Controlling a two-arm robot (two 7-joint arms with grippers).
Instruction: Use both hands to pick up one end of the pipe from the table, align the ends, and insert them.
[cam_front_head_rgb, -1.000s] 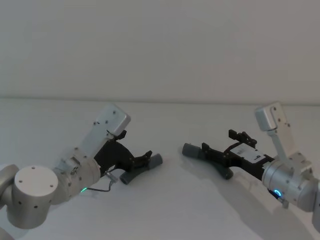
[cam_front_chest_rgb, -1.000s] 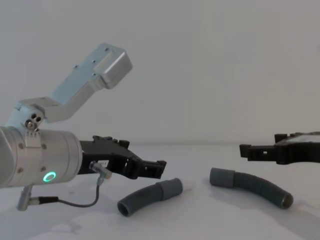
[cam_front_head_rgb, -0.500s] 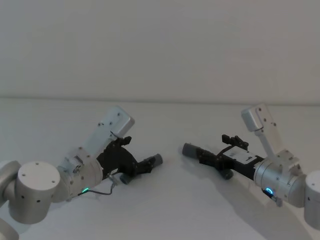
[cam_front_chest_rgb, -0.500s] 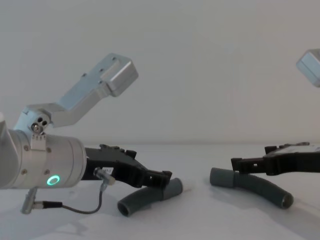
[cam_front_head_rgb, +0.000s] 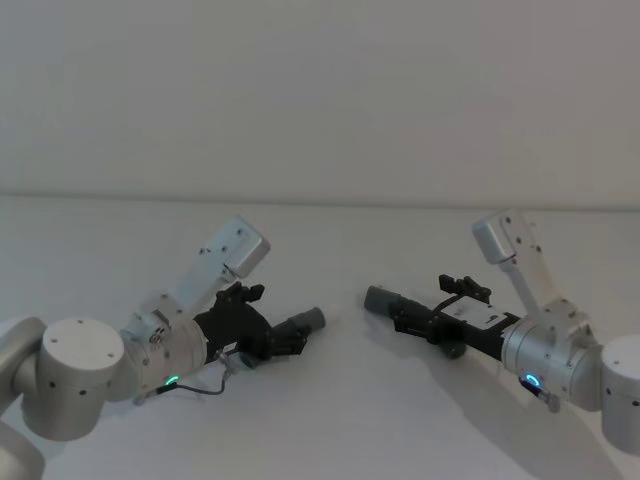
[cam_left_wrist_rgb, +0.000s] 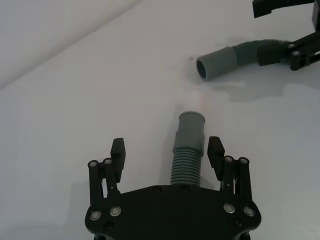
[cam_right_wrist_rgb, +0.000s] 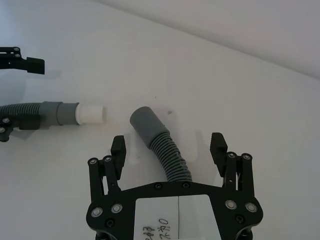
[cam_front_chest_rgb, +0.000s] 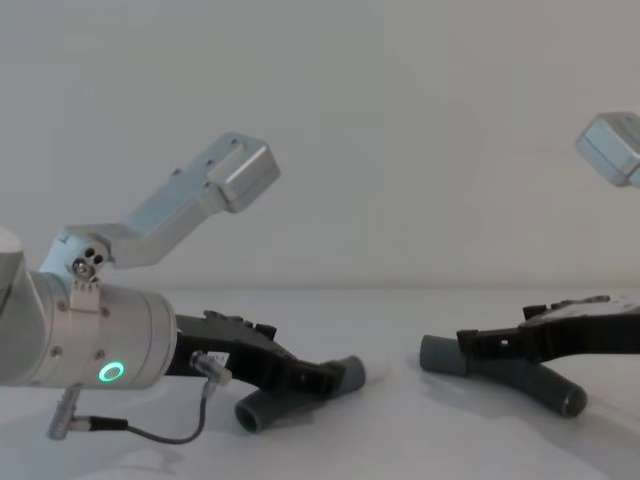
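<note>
The pipe is two dark-grey ribbed pieces lying on the white table (cam_front_head_rgb: 330, 420). The left piece (cam_front_head_rgb: 300, 323) points its smooth cuff (cam_front_chest_rgb: 350, 372) toward the middle. My left gripper (cam_left_wrist_rgb: 166, 147) is open and low, with a finger on each side of the ribbed body (cam_left_wrist_rgb: 187, 160) behind the cuff (cam_left_wrist_rgb: 192, 127). The right piece (cam_right_wrist_rgb: 165, 150) has its cuff (cam_front_head_rgb: 380, 299) facing the left one. My right gripper (cam_right_wrist_rgb: 168, 141) is open too and straddles its ribbed body. Neither gripper's fingers press on a piece.
A bare strip of table (cam_front_head_rgb: 342, 315) separates the two cuffs. A thin grey cable (cam_front_chest_rgb: 160, 432) loops down from the left wrist, close to the surface. A plain wall (cam_front_head_rgb: 320, 100) rises behind the table's far edge.
Both grippers have moved forward and down, and their open fingers now straddle the hose pieces instead of hovering behind them. The pieces have stayed in place.
</note>
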